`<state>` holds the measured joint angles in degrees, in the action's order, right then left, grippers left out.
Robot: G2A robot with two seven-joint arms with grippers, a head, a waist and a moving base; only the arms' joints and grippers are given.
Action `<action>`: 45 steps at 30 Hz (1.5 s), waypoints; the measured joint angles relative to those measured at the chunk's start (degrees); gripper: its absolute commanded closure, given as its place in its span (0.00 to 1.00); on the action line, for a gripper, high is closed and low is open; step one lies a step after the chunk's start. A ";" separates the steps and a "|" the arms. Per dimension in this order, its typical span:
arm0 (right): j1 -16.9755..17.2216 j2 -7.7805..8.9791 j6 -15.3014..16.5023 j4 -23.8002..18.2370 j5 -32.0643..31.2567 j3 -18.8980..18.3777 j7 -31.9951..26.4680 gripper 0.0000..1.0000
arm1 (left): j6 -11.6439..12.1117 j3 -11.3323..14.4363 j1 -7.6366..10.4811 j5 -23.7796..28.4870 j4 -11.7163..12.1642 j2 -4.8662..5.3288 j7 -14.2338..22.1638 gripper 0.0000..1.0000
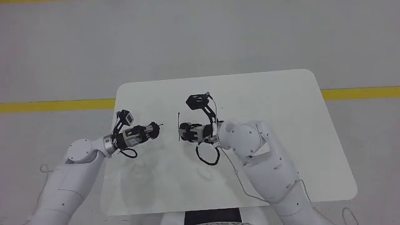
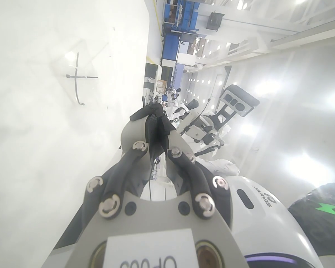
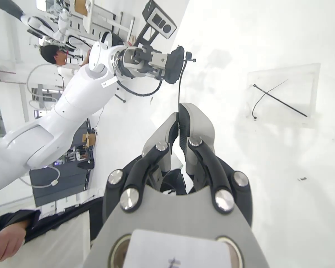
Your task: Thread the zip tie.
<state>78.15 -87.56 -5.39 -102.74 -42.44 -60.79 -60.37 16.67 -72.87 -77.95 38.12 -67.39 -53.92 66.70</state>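
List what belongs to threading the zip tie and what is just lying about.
In the job:
- zip tie, pinched in the right claw
- left claw, shut, near the tie's head end

Lying about:
- clear tray on the table
- two spare zip ties crossed inside it

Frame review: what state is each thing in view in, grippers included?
right gripper: shut on the held zip tie.
held zip tie: straight, head end free, not threaded.
left gripper: shut; contents unclear.
spare zip ties: two, crossed, loose, neither looped.
clear tray: flat on the table, holding the spares.
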 measured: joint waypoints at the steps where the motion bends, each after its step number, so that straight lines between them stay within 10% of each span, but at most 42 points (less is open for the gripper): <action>1: 0.79 0.07 0.22 -0.08 -0.84 0.52 1.78 1.00 | 0.00 0.00 0.00 0.00 0.00 0.00 0.00 1.00; 11: 4.31 0.08 1.45 2.85 -4.75 5.21 20.43 1.00 | 0.00 0.00 0.00 0.00 0.00 0.00 0.00 1.00; 45: 2.33 -0.32 -1.34 9.81 -13.10 10.70 35.61 1.00 | -2.41 3.33 -2.23 2.35 -4.14 -0.56 -1.56 1.00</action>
<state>80.48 -87.89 -6.72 -92.93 -55.54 -50.09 -24.76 14.26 -69.54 -80.18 40.47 -71.54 -54.48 65.14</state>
